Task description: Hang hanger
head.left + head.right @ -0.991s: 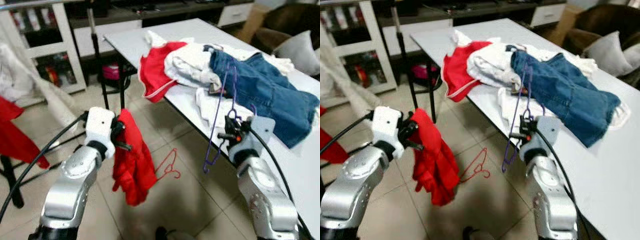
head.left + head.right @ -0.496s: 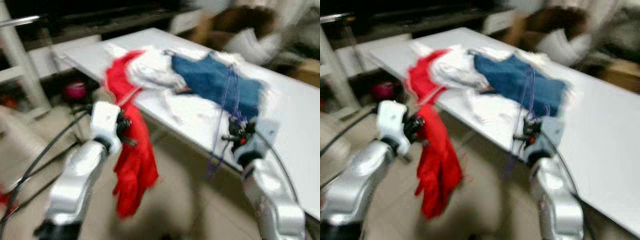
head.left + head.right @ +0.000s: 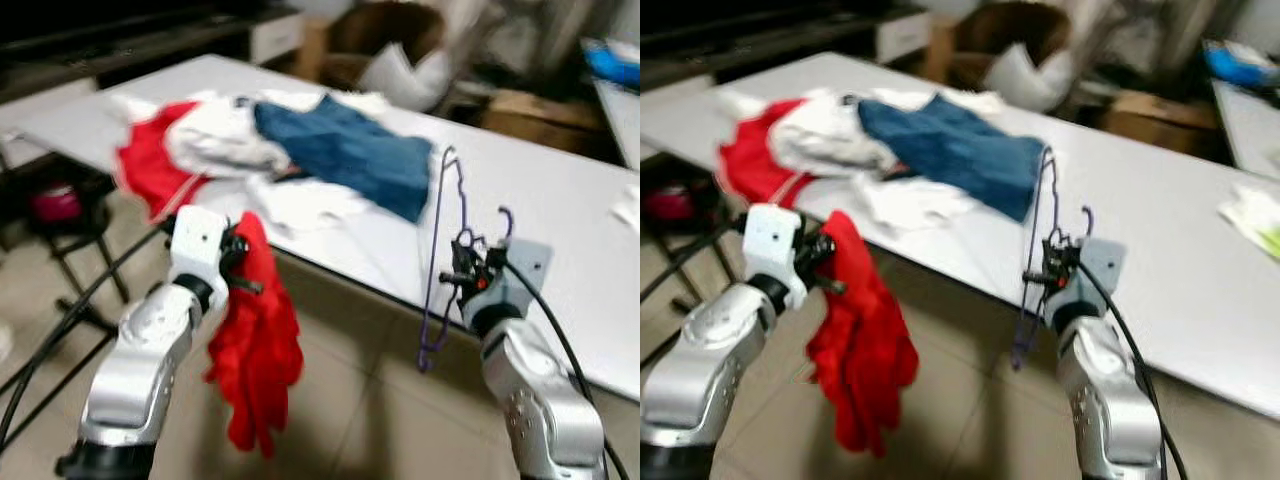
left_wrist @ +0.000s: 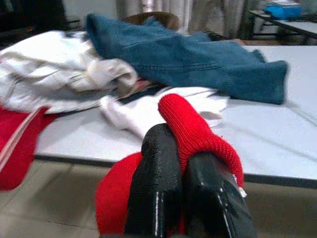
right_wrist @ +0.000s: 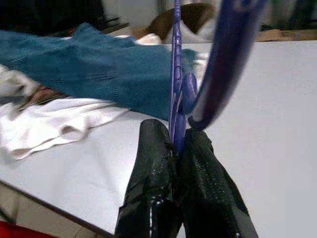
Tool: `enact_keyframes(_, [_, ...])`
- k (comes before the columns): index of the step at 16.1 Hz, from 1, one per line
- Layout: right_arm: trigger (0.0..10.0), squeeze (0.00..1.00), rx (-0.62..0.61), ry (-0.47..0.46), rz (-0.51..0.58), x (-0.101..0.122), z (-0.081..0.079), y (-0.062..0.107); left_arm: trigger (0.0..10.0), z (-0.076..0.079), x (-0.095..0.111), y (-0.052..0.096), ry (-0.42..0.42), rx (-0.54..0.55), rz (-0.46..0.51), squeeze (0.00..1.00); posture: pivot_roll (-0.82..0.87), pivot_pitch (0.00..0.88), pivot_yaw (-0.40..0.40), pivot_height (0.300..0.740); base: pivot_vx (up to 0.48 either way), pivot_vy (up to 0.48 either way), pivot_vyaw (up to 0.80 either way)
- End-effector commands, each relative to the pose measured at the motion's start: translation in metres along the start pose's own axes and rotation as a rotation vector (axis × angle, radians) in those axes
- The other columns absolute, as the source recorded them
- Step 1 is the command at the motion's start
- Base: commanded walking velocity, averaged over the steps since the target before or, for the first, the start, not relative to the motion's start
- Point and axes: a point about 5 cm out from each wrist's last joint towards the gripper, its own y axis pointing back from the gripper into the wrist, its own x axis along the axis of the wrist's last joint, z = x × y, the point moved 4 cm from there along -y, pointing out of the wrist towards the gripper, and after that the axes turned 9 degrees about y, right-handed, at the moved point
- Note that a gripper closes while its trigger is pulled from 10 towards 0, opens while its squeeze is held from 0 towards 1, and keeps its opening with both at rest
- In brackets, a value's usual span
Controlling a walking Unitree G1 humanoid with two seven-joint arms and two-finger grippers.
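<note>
My right gripper [image 3: 462,272] is shut on a purple wire hanger [image 3: 436,262], held upright at the white table's near edge; its hook [image 5: 225,47] curves up past the black fingers [image 5: 154,163]. My left gripper [image 3: 243,262] is shut on a red knitted garment [image 3: 258,345] that hangs down over the tiled floor. In the left wrist view the red knit [image 4: 195,131] bunches between the two fingers [image 4: 156,173].
The long white table [image 3: 560,200] carries a heap of clothes: blue denim [image 3: 340,150], white pieces [image 3: 220,145] and a red one [image 3: 145,165]. A black stool [image 3: 65,215] stands at the left. Cardboard boxes [image 3: 530,110] and a cushion [image 3: 400,75] lie beyond the table.
The whole picture has swung, so the camera turned to the right; the rack has left the picture, and the red hanger is now mostly hidden behind the red garment. Both grippers keep their holds.
</note>
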Motion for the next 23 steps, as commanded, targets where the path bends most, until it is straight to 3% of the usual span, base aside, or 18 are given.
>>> enact_keyframes(1, [10.0,0.0,-0.025,0.002,-0.02,-0.004,0.006,0.001,10.0,0.008,0.009,-0.005,-0.009,-0.032,0.034,0.0,-0.09,0.0,-0.012,0.74,0.0,0.409,-0.77])
enact_keyframes(5, [10.0,0.0,-0.06,-0.008,-0.029,-0.009,0.01,0.006,10.0,0.008,0.009,-0.01,-0.024,-0.058,0.025,0.0,-0.11,0.0,0.022,0.74,0.0,0.442,-0.77])
enact_keyframes(14, [10.0,0.0,-0.062,-0.007,-0.041,-0.011,0.007,0.004,10.0,0.003,0.009,-0.011,-0.018,-0.044,0.03,0.0,-0.1,0.0,0.013,0.74,0.0,0.429,-0.77])
enact_keyframes(18, [10.0,0.0,-0.042,0.002,-0.042,-0.011,0.005,0.001,10.0,0.004,0.01,-0.01,0.006,-0.036,0.039,0.0,-0.1,0.0,0.005,0.74,0.0,0.0,-0.77])
enact_keyframes(20, [10.0,0.0,0.061,0.049,-0.037,-0.009,-0.009,-0.002,10.0,0.006,0.01,-0.012,-0.026,-0.047,0.043,0.0,-0.1,0.0,0.004,0.74,0.0,0.0,0.0])
enact_keyframes(23, [10.0,0.0,0.081,0.104,-0.046,-0.01,-0.01,-0.004,10.0,0.0,0.019,-0.014,-0.018,-0.012,0.084,0.0,-0.1,0.0,-0.005,0.74,0.165,0.0,0.0])
